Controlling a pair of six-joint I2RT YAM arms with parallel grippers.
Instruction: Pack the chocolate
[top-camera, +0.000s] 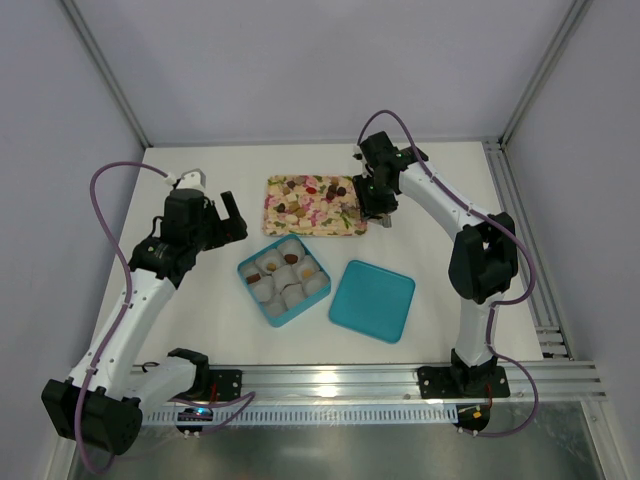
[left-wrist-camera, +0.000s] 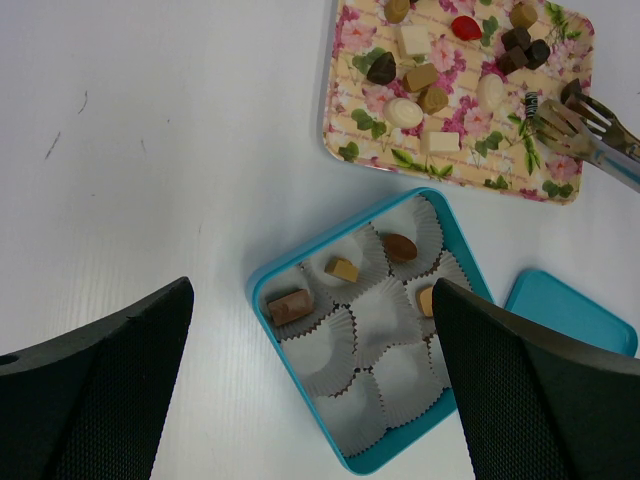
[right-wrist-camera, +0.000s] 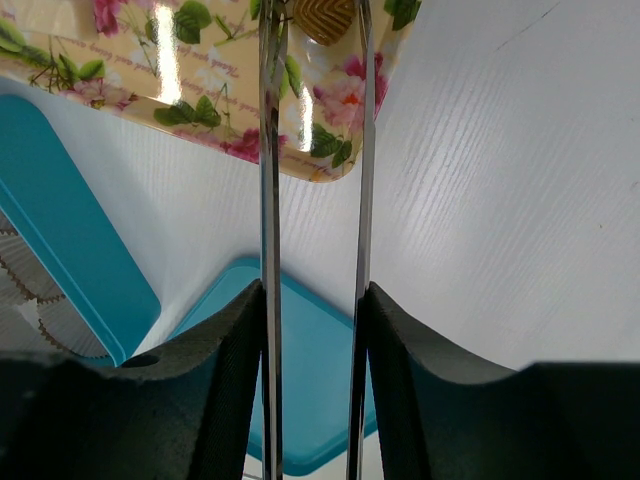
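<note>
Fingers (left-wrist-camera: 100, 400) of the left hand (top-camera: 222, 216) are held wide apart with nothing gripped, above the white surface (top-camera: 210, 305) at 9 o'clock of the teal box (top-camera: 242, 268). A few pieces of chocolate (left-wrist-camera: 290, 305) are set in the box's paper cups (left-wrist-camera: 385, 320). Most of the chocolate is spread over the flowered tray (left-wrist-camera: 345, 110) at 12 o'clock of the box. The teal lid (top-camera: 372, 300) is laid flat at 4 o'clock of the box. At the tray's 3 o'clock end, metal tongs (left-wrist-camera: 590, 135) are clamped in the right hand (top-camera: 376, 207), their tips over the tray.
</note>
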